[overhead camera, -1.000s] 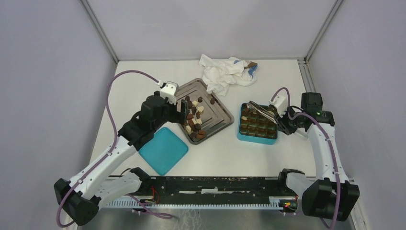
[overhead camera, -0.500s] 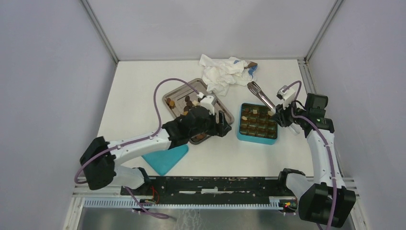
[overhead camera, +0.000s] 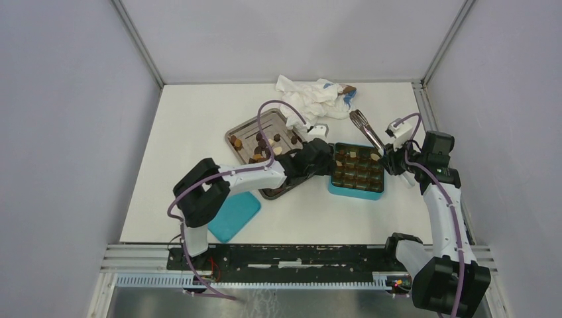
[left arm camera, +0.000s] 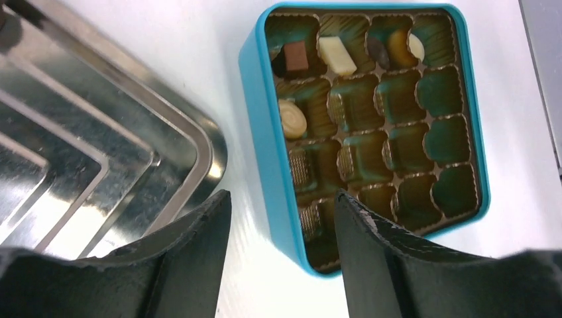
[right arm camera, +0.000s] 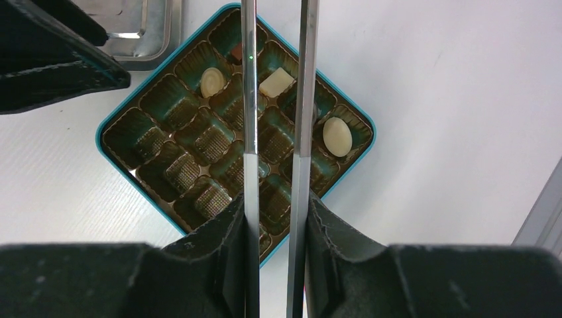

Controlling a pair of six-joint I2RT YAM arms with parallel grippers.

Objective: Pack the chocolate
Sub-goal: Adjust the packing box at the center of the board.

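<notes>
Chocolate pieces, dark, light brown and cream, lie in a steel tray. A few more chocolate pieces sit in the far cells of the teal box, whose other cells hold nothing but one cream piece. My left gripper is open, its fingers above the box's left wall near a corner. My right gripper is shut on metal tongs, which reach out over the box with their arms apart; in the top view the tongs point to the far side.
A teal lid lies flat near the left arm's base. A crumpled white cloth with blue marks lies at the back. The tray's corner is close beside the box. Grey walls enclose the table.
My left arm swung right from the tray to the box's left edge, and its jaws narrowed. The right gripper moved the tongs toward the far side, off the box's middle.
</notes>
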